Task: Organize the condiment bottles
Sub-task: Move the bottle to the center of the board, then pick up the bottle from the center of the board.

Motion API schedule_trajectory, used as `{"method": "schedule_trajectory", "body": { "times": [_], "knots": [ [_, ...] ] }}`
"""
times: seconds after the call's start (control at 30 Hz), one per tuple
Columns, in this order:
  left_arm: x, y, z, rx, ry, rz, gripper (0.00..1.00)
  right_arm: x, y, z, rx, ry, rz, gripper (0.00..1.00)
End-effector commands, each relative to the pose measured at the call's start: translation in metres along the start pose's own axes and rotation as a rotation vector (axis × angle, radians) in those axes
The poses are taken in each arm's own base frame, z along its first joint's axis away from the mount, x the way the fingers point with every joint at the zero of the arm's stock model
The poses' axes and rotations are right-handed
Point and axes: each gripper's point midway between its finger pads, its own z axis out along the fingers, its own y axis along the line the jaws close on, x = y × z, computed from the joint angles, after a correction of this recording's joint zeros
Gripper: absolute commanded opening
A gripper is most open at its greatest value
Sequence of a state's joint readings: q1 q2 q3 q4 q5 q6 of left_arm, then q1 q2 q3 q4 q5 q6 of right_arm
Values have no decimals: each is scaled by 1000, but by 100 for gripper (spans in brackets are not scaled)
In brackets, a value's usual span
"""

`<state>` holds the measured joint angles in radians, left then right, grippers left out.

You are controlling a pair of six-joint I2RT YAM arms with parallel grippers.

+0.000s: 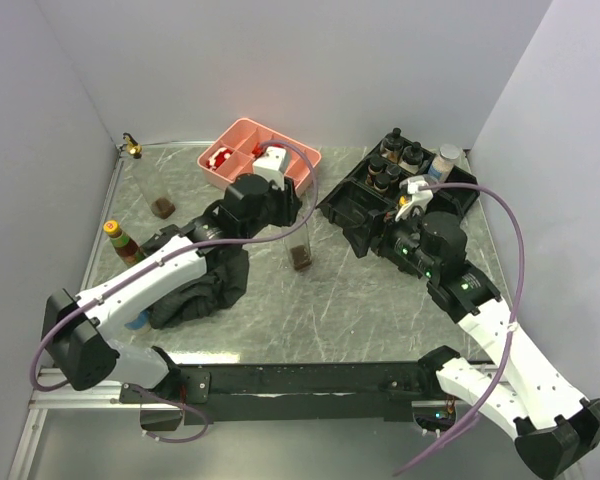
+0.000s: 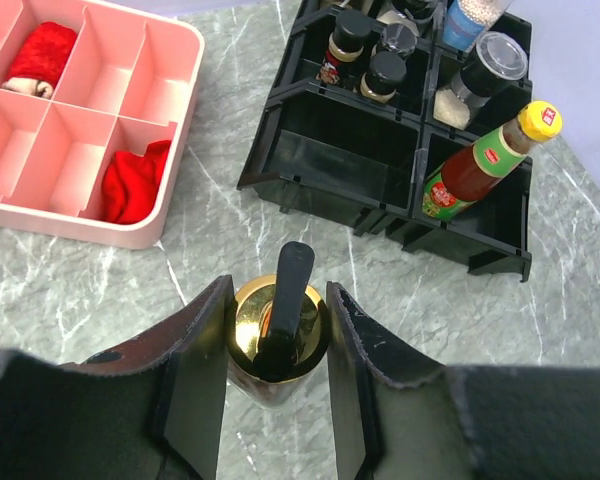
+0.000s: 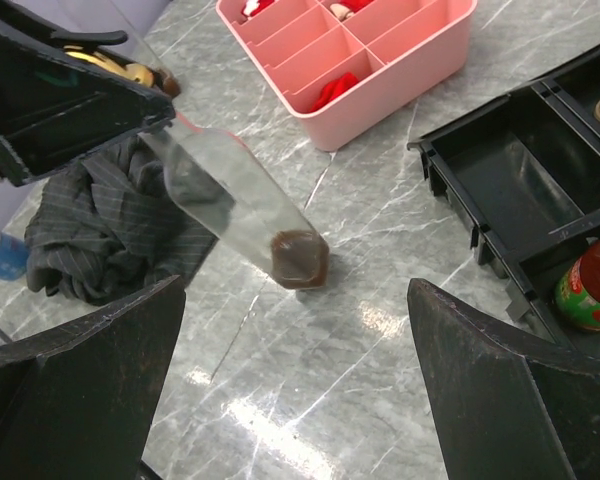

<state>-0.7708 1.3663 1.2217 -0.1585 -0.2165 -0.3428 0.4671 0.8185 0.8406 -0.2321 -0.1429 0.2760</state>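
Observation:
My left gripper [image 2: 278,292] is shut on the gold cap of a tall clear bottle [image 2: 278,330] with a black spout. A little dark sauce sits in this bottle [image 1: 300,255] at the table's middle, its base [image 3: 300,260] at or just above the marble. My right gripper [image 3: 295,305] stands wide open with nothing between its fingers, near the black organizer [image 1: 355,215]. The organizer [image 2: 320,160] holds dark spice jars [image 2: 383,75], a grey-lidded shaker [image 2: 488,68] and a yellow-capped red sauce bottle [image 2: 480,165]. Another clear bottle [image 1: 145,180] and a yellow-capped bottle [image 1: 122,242] stand at the left.
A pink compartment tray [image 1: 242,133] with red pieces sits at the back centre. A crumpled black cloth [image 1: 195,290] lies under the left arm. Grey walls close in the table on the left, back and right. One of the organizer's front compartments [image 3: 510,190] holds nothing.

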Motion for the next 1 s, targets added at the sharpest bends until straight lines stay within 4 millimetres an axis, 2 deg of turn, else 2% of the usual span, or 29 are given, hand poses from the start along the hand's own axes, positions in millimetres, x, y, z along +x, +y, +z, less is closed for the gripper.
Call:
{"method": "schedule_trajectory", "body": {
  "times": [0.0,0.07,0.17,0.23,0.5,0.63,0.67,0.73,0.77,0.8,0.83,0.87,0.97],
  "knots": [
    [-43,-24,-3,57,-155,-75,21,-2,7,-4,-31,-26,-18,100],
    [-39,-31,-3,80,-141,-77,35,0,11,-5,-48,-25,-24,100],
    [-38,-38,-2,94,-125,-79,46,1,19,-5,-83,-30,-32,100],
    [-33,-39,1,90,-100,-76,48,3,26,-2,-110,-31,-41,100],
    [-19,-48,2,118,-43,-85,73,16,44,9,-151,-36,-70,100],
    [-31,-47,-7,110,-70,-132,84,20,54,19,-176,-42,-88,100],
    [-38,-48,-9,110,-81,-140,90,23,55,20,-178,-32,-90,99],
    [-42,-43,-11,75,-69,-157,98,13,66,25,-207,-80,-96,98],
    [-58,-41,-14,52,-96,-169,97,13,72,27,-221,-86,-101,98],
    [-63,-38,-15,37,-96,-174,96,12,70,30,-200,-100,-106,97],
    [-60,-33,-15,10,-67,-172,96,6,73,32,-200,-123,-108,97],
    [-77,-30,-19,3,-93,-184,96,6,76,34,-200,-125,-111,96],
    [-98,-23,-28,13,-102,-200,96,-1,75,45,-156,-136,-121,94]
  ]
}}
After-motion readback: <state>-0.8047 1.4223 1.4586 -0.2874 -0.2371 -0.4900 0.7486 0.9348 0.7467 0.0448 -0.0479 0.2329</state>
